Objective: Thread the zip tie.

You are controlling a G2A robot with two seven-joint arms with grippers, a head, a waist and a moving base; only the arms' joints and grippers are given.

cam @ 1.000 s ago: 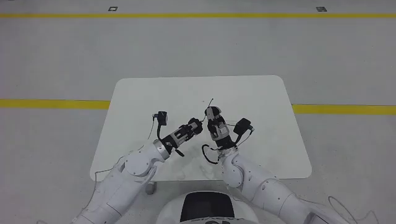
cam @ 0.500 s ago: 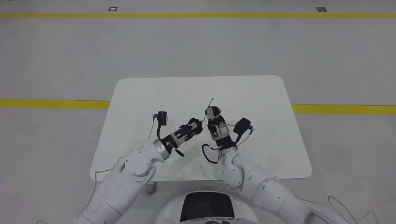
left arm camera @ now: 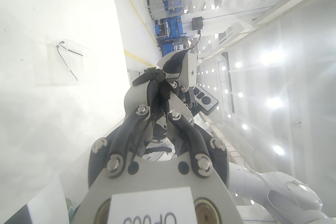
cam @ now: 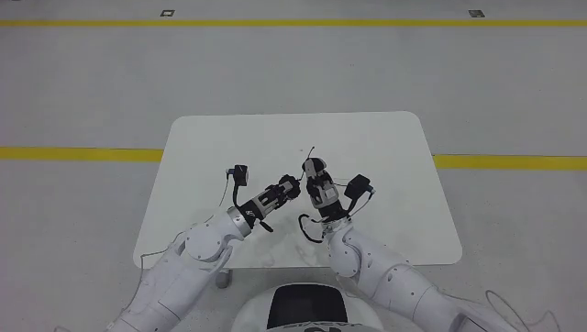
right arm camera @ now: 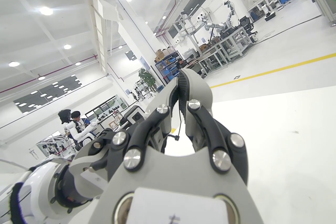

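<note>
- We are finding both arms raised over the middle of the table [cam: 394, 149]. The left gripper [cam: 291, 185] and the right gripper [cam: 316, 182] are standing just beside each other, tips almost meeting.
- The right gripper is clenching. Its wrist view shows the ribbed pads pressed flat together on the zip tie [right arm camera: 180, 120], whose thin black strap is hanging down between the finger links.
- In the top view a fine tail is poking up and away from this gripper.
- The left gripper is likewise clamping down on dark strap at its tips, with a thin strand trailing back through its links. We are taking this to be the same zip tie, though we cannot tell which end is the head.
- A clear sleeve [left arm camera: 78, 51] is lying flat on the table well apart from the grippers, with a second tie [left arm camera: 64, 59] inside it, untouched.
- We are judging the step in hand to be alignment of tail and head. No closed loop is showing, so threading looks not yet done.
- The next move is calling for fine work. The free tail needs steering squarely into the head's slot, with one gripper holding steady.
- We are flagging the risk that the limp strap bends or slips off line.
</note>
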